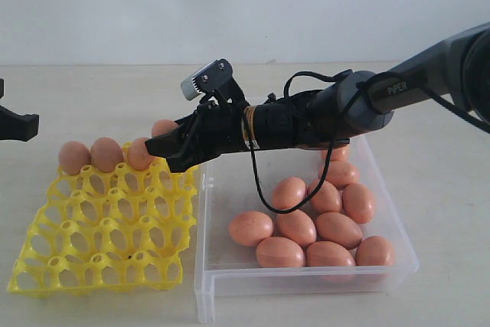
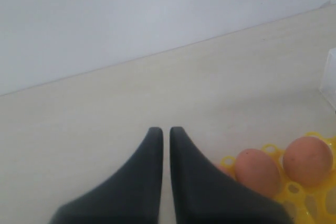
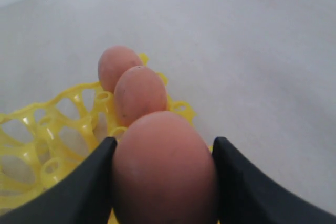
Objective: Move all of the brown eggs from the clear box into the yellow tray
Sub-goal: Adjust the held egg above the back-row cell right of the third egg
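My right gripper (image 3: 164, 141) is shut on a brown egg (image 3: 164, 177), its fingers pressing both sides. In the exterior view this gripper (image 1: 170, 155) reaches across from the right and hangs over the back right part of the yellow tray (image 1: 46, 273). Three brown eggs (image 1: 106, 154) line the tray's back row, and another egg (image 1: 163, 125) peeks out behind the fingers. Several more brown eggs (image 1: 297, 227) lie in the clear box (image 1: 306, 281). My left gripper (image 2: 161, 130) is shut on nothing and hovers at the far left (image 1: 19, 125), beside the tray's back corner.
The box stands right against the tray's right side. The right arm (image 1: 360, 101) spans the back of the box, with a black cable (image 1: 260, 189) looping down over it. The tray's cups in front of the back row hold nothing. A pale wall rises behind the table.
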